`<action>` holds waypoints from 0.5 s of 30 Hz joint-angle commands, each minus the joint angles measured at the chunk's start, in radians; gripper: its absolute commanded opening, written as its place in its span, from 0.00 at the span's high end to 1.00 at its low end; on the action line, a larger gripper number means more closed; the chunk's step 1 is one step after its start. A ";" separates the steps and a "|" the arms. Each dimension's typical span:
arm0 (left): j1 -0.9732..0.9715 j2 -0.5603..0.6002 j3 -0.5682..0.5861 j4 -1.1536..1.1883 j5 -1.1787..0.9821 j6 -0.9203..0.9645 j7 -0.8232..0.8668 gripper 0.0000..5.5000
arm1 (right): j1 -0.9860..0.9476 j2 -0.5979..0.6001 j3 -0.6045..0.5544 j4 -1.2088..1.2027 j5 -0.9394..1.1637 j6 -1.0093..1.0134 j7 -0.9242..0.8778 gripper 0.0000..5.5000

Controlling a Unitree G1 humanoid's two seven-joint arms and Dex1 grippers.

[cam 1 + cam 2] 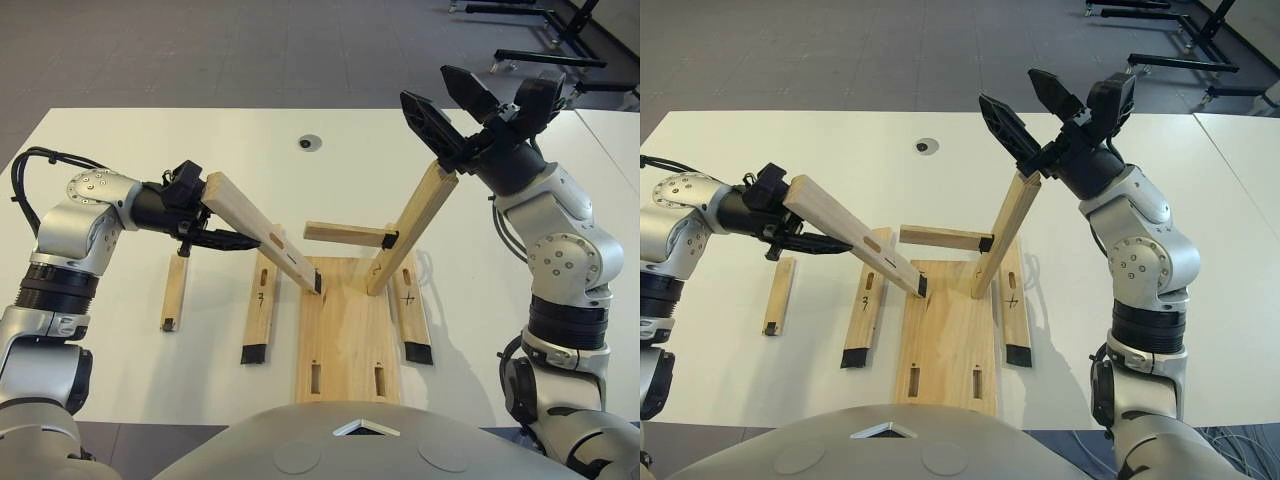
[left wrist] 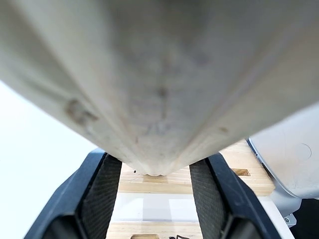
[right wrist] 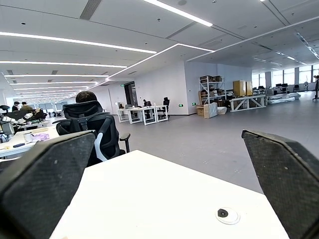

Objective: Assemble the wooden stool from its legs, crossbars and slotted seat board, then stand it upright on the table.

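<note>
- My left gripper [image 1: 235, 232] clamps a leg [image 1: 285, 255], tilted, with its lower end on the board's [image 1: 345, 340] far left corner.
- My right gripper [image 1: 428, 85] gapes wide over a second leg [image 1: 412, 228], which leans from the board's far edge with a crossbar [image 1: 345, 234] attached.

1. This is a big open-plan office, partly used as a workshop.
2. Long strip lights [image 3: 75, 42] run across a panelled ceiling.
3. A black office chair [image 3: 109, 134] stands in front of rows of desks [image 3: 142, 113].
4. Metal shelves [image 3: 209, 92] and stacked boxes [image 3: 239, 88] stand along the far wall.
5. Grey carpet floor [image 1: 200, 50] surrounds a white table [image 1: 120, 140] with a round cable port [image 1: 310, 142].
</note>
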 commanded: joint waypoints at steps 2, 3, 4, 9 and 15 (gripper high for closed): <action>0.056 0.012 -0.070 0.005 0.113 0.022 0.005 0.62 | 0.041 -0.012 0.015 -0.021 -0.022 0.006 0.029 0.02; 0.056 0.012 -0.070 0.004 0.113 0.023 0.005 0.62 | 0.051 -0.016 0.017 -0.018 -0.033 0.001 0.034 0.02; 0.057 0.012 -0.071 0.002 0.112 0.024 0.005 0.62 | 0.061 -0.019 0.019 -0.013 -0.046 -0.006 0.040 0.02; 0.060 0.011 -0.076 0.001 0.113 0.023 0.004 0.62 | 0.070 -0.024 0.043 0.010 -0.104 -0.030 0.043 0.02; 0.039 0.002 -0.079 0.026 0.124 0.001 -0.002 0.62 | 0.064 -0.008 0.054 0.014 -0.105 -0.031 0.023 0.02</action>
